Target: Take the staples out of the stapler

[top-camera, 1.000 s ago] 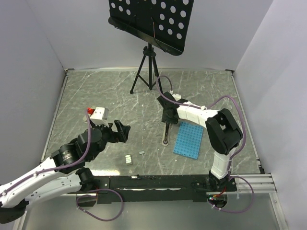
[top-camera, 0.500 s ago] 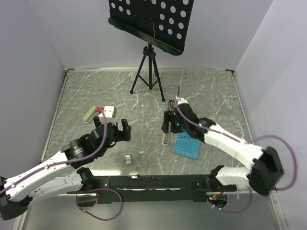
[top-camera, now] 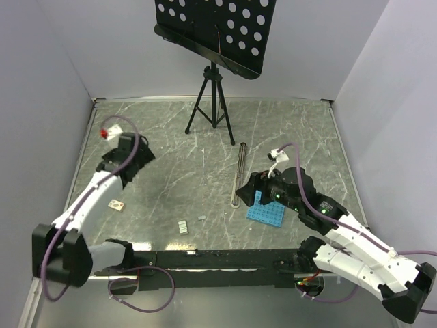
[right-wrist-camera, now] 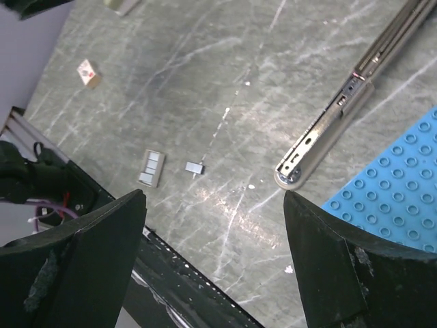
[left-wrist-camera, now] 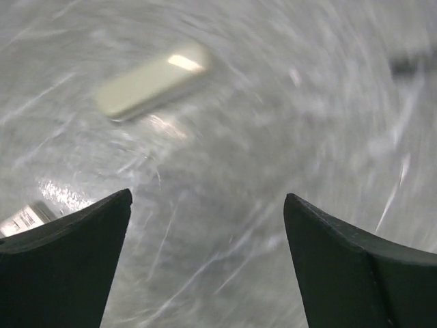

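With staples [right-wrist-camera: 151, 168] laid loose, unloading is judged done; left gripper [left-wrist-camera: 208, 198] and right gripper [right-wrist-camera: 215, 195] are spread empty; retreat is called for.

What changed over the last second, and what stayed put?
The right pincer opened, releasing the long metal bar, and drew back toward its base. The left pincer, open, swung far left, near the small cream block. Bar, staples and blue tray stayed put.

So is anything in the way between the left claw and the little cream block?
Nothing visible: the left gripper is open, and only bare grey marbled table lies between it and the small cream block.
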